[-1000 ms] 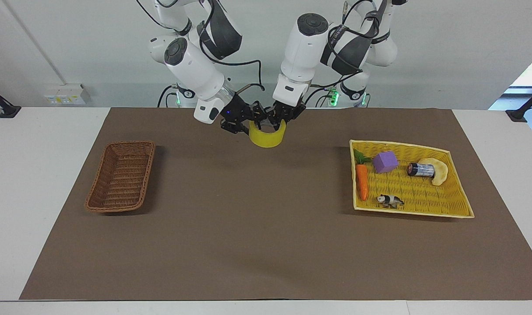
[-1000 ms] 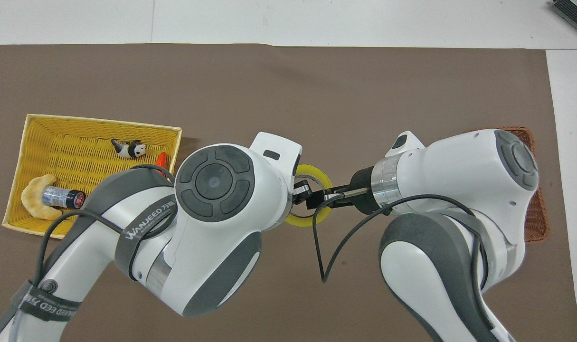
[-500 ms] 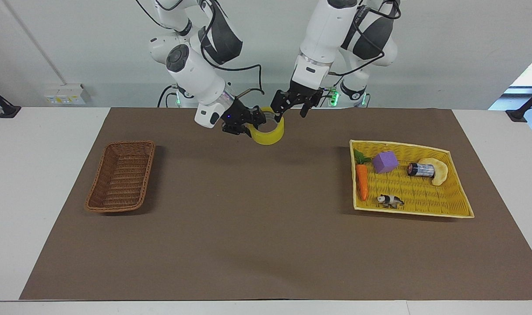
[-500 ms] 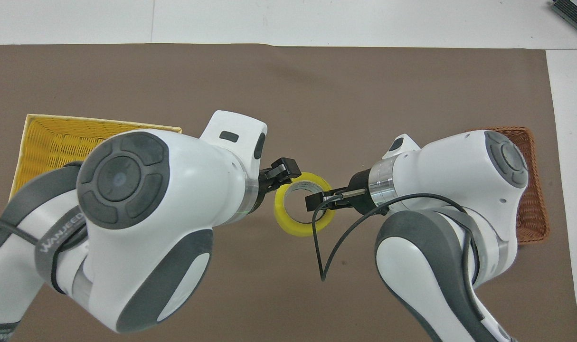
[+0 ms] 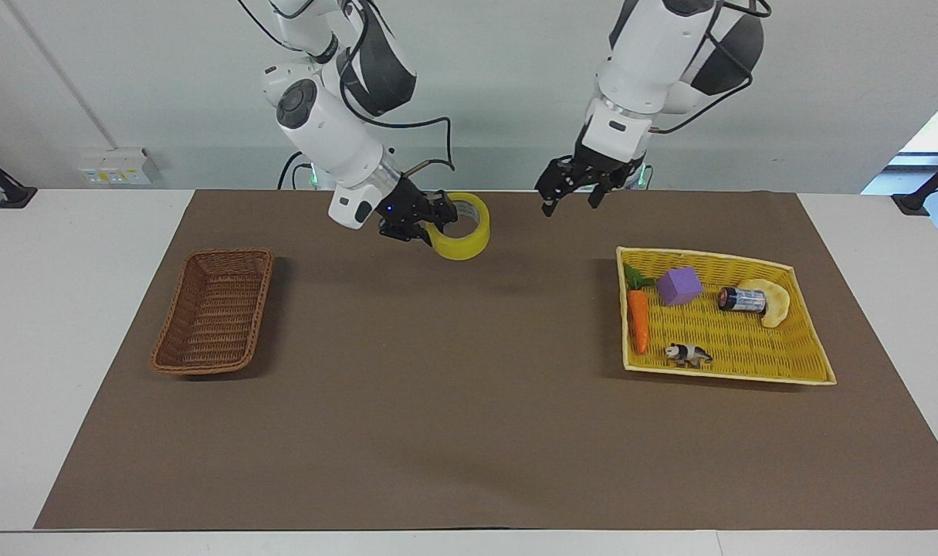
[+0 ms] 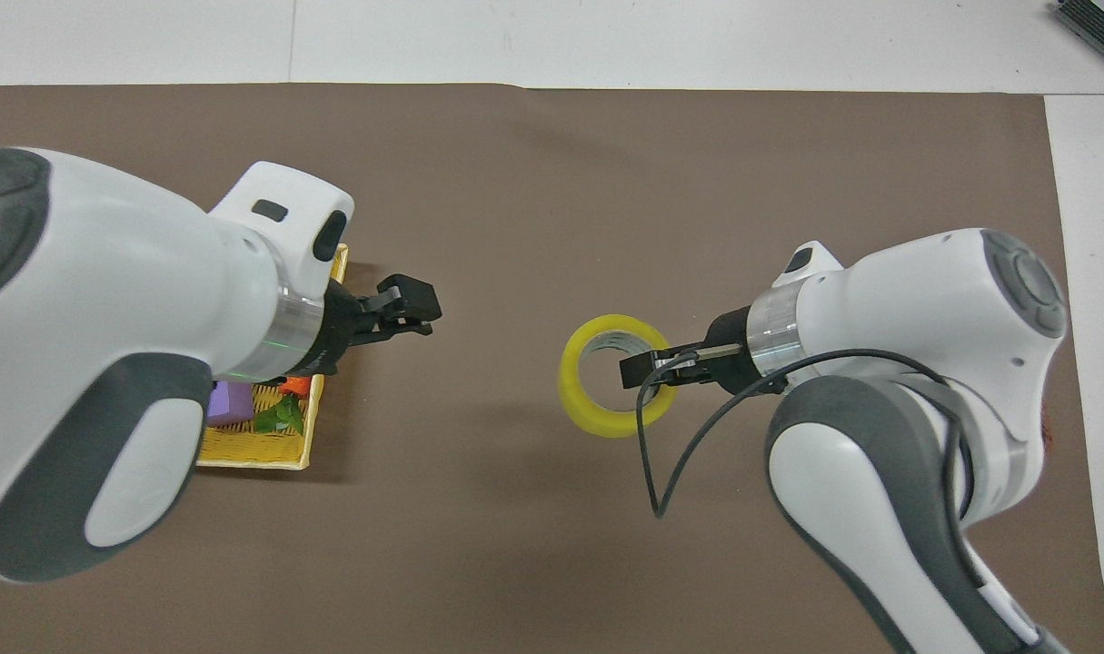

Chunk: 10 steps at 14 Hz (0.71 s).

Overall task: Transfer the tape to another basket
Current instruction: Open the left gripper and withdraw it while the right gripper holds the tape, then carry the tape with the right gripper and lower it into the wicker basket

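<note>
In the overhead view the right arm covers nearly all of the small brown woven wicker basket (image 5: 214, 310), and the left arm hides much of the flat yellow woven tray (image 6: 311, 427). The wide roll of translucent yellow tape (image 5: 461, 225) hangs in the air over the brown mat (image 5: 469, 401) on the desk (image 5: 75, 309), toward the robots' edge, well apart from both baskets. The right gripper (image 5: 430, 224) has its jaws pinching the roll's wall, one finger inside the core. The left gripper (image 5: 570, 197) hovers empty near the tray, jaws spread. In the tray lie an orange toy carrot (image 5: 638, 320), a purple block (image 5: 678, 286), a small jar and a panda figure (image 5: 686, 354).
</note>
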Available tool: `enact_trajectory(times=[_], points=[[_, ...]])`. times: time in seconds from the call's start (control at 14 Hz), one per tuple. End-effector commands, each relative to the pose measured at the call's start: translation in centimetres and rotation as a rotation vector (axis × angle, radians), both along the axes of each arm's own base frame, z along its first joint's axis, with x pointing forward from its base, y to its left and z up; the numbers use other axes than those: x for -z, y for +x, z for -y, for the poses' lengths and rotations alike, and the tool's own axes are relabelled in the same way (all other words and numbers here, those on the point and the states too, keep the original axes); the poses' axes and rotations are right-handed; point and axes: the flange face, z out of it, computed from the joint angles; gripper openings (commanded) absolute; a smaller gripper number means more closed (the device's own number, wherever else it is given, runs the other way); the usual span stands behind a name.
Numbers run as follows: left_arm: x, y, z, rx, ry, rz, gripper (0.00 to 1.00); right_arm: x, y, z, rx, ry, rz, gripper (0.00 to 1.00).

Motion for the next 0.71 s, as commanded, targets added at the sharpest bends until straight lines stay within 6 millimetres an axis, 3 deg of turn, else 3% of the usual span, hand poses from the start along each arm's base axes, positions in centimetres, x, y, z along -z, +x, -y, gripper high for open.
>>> enact_trajectory(times=[0.0, 0.14, 0.36, 0.5, 0.64], points=[[0.1, 1.3, -5.5, 0.072, -0.003, -0.004, 1.00, -3.6, 1.3, 8.0, -0.003, -0.025, -0.007, 0.00], [0.3, 2.7, -10.0, 0.143, 0.006, 0.009, 1.00, -4.2, 1.5, 14.3, 0.008, -0.061, -0.026, 0.00], [0.4, 3.7, -15.3, 0.209, 0.055, 0.027, 1.00, -3.3, 0.7, 23.0, -0.003, -0.225, -0.025, 0.00], [0.3, 3.9, -18.1, 0.244, 0.065, 0.029, 1.00, -1.2, -0.2, 28.6, -0.021, -0.301, -0.045, 0.00], [-0.1, 3.5, -19.5, 0.321, 0.148, -0.007, 1.00, 2.1, -0.5, 34.9, -0.058, -0.309, -0.024, 0.00]])
